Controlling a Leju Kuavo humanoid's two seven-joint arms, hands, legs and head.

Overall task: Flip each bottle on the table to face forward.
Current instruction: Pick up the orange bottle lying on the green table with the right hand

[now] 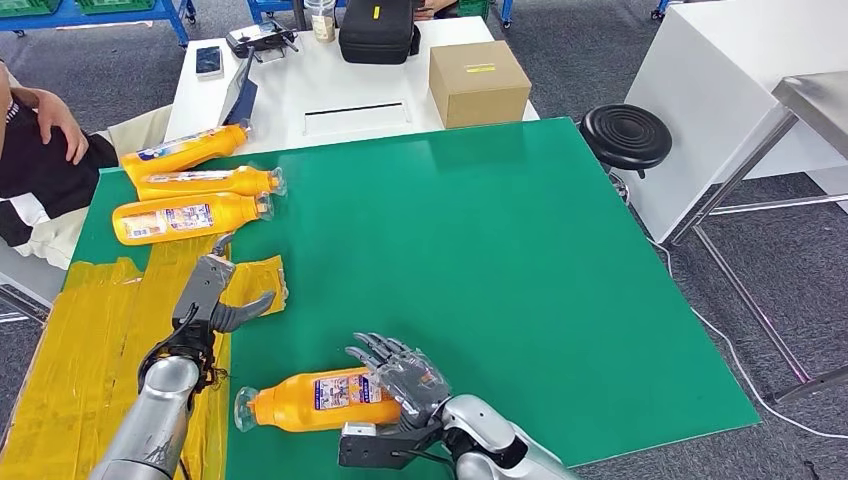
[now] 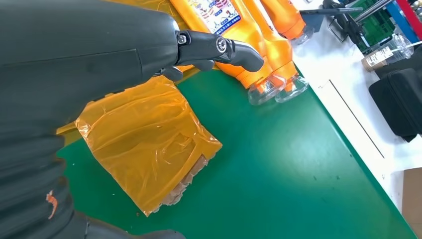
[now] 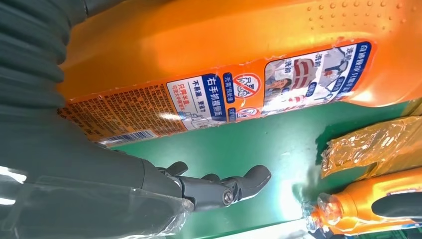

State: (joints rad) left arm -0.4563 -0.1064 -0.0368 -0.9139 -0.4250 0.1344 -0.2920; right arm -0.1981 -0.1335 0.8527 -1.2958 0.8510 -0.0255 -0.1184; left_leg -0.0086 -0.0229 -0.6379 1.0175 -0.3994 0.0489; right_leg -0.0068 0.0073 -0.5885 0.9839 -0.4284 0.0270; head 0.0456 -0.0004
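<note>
Item: near bottle (image 1: 315, 398), orange, lying on its side at the near edge of the green table (image 1: 520, 260), cap toward the robot's left, a printed label upward.
Right hand (image 1: 405, 378): fingers draped over the bottle's base end; a firm grasp cannot be confirmed, contact looks like resting.
Left hand (image 1: 215, 295): released, fingers apart, hovering over the yellow film (image 1: 255, 278), holding nothing.
Stock: three bottles (image 1: 190, 190) side by side at the far left corner.
Handling advice: close around the body before rolling; smooth plastic may slip; keep the roll in place, away from the table edge.
</note>
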